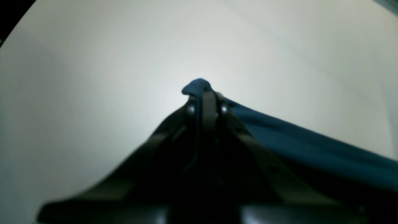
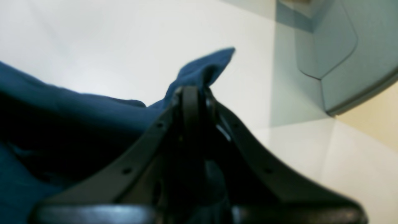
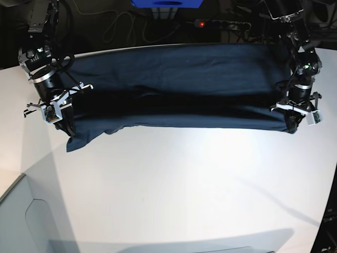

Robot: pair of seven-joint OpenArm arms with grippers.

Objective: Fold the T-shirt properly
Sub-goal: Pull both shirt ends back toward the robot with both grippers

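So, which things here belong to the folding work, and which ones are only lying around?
Belong to the job:
- T-shirt, stretched across the white table
- left gripper, shut on one end
- right gripper, shut on the other end

Lying about:
- power strip with a red light, behind the table
- blue box
- cables

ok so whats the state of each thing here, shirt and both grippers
T-shirt: stretched between both arms, front edge lifted off the white table, partly folded over.
Left gripper: shut on a corner of the T-shirt.
Right gripper: shut on the opposite corner.
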